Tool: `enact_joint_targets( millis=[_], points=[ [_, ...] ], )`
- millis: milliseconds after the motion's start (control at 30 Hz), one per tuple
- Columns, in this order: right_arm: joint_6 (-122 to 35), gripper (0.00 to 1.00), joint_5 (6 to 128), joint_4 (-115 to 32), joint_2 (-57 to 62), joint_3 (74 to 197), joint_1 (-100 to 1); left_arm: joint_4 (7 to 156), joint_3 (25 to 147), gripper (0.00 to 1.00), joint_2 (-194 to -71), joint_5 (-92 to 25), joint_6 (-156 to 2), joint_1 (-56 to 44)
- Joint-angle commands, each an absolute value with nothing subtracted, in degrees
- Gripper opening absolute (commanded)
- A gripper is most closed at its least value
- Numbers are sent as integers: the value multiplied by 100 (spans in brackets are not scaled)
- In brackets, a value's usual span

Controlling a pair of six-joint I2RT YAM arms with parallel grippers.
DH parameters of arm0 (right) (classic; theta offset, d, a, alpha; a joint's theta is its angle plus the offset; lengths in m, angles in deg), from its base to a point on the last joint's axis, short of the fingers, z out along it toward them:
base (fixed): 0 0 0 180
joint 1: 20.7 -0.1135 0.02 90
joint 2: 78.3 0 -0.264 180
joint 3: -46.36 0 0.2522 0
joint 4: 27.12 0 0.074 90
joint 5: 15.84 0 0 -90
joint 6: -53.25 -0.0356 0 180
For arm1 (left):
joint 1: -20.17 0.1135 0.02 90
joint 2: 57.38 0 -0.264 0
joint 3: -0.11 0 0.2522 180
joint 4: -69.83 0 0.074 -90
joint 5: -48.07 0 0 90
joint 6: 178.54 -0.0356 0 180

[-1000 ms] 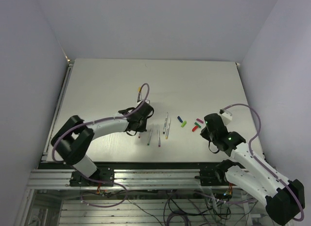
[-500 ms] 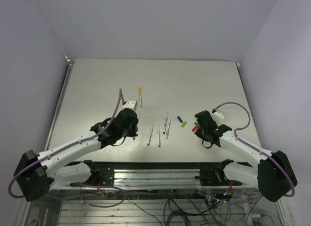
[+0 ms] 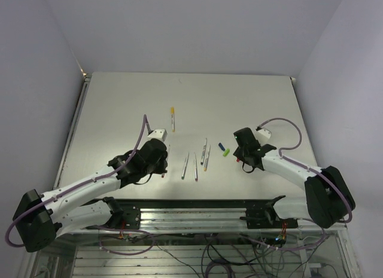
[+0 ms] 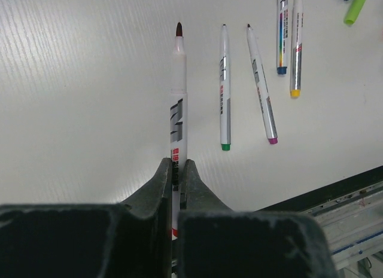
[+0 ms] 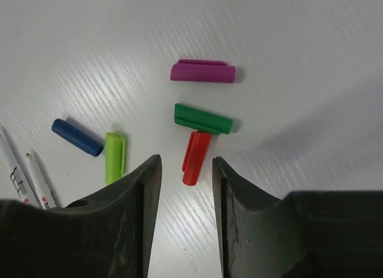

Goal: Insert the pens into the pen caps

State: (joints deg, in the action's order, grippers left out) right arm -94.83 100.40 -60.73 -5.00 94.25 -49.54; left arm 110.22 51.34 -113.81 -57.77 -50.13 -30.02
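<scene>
The left gripper [image 4: 178,167] is clamped on a red-tipped pen [image 4: 178,104], its two fingers pressed flat against the lower barrel. The rest of the pen juts straight out ahead of them, and I cannot tell whether it touches the table [image 3: 119,110]. The left arm lies low, stretched on a slant from its base at the near left corner towards the middle of the table. The held pen is slim and silvery white, with dark lettering and an uncapped dark red tip.

Just right of it four more bare pens lie on the table. A green-ended pen [image 4: 224,86] and a magenta-ended pen [image 4: 261,86] lie near each other. Farther off, a blue-ended pen [image 4: 281,33] and a yellow-ended pen [image 4: 295,45] lie side by side. A sixth pen wearing a yellow cap [image 3: 172,119] lies alone, farther out on the table.

Right of the pens lie a blue cap [image 5: 76,137] and a light green cap [image 5: 114,157], close together. Then come a magenta cap [image 5: 202,71], a dark green cap [image 5: 203,118] and a red cap [image 5: 195,157], which touches the dark green one.

The right gripper [image 5: 186,191] hangs over these caps with its fingers apart and nothing between them. The red cap lies just ahead of the gap. The right arm reaches low and leftward from its base at the near right corner.
</scene>
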Motion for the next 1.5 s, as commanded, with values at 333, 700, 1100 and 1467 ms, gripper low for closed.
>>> enact_joint_targets(
  millis=[333,700,1100,1467],
  points=[
    [-9704,32,10453,-6100,42,9671,-4943,10903,5114,7,-11397,-5694,-4952,-3105],
    [-9675,29,10516,-6050,484,9711,-4938,10843,5087,7,-11462,-5663,-4935,-3101],
    [-9795,0,10264,-6178,331,9369,-4964,10855,5110,7,-11501,-5667,-4937,-3101],
    [-8848,0,9375,-5449,-1609,9086,-5128,10343,5073,7,-11321,-5383,-5094,-3137]
  ],
)
